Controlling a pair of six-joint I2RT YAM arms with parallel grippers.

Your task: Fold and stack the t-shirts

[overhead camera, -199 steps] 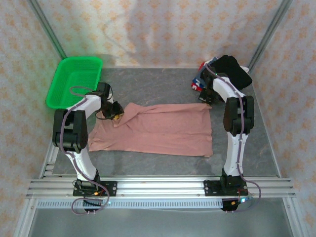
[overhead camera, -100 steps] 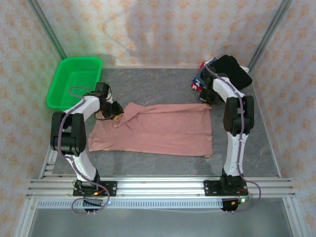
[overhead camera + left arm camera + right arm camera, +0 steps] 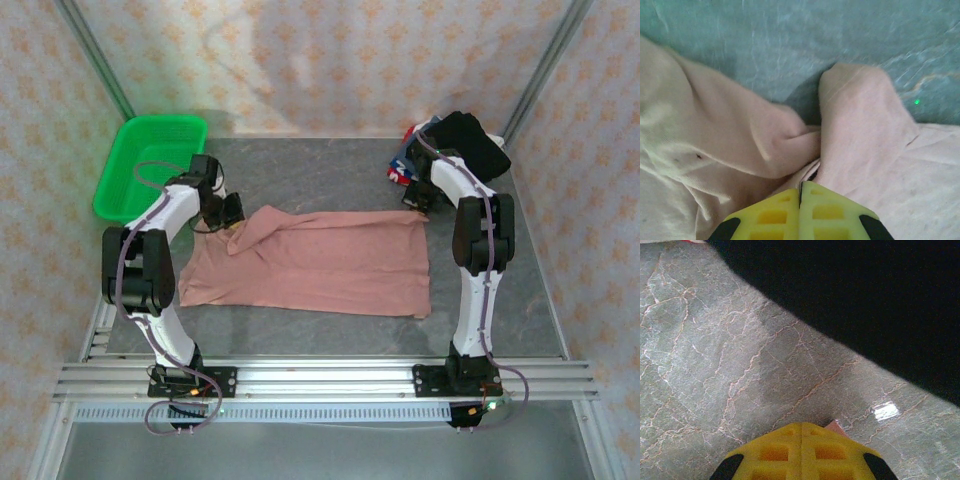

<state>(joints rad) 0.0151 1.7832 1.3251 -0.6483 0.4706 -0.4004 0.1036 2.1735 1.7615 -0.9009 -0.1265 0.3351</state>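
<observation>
Top external: pink t-shirt [image 3: 330, 265] lies spread mid-tabletop [image 3: 320, 170], left gripper [image 3: 232, 212] jaws clamped on its far-left fold, right gripper [image 3: 418, 200] jaws pinching its far-right corner; best to lift both evenly, edge taut, for a straight fold.

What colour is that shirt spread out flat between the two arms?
The shirt is dusty pink, clearest in the top view.

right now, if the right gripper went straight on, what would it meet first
Probably the grey table top: the right gripper, shut on a pink shirt corner, points almost straight down at it, though depth is unclear.
</observation>
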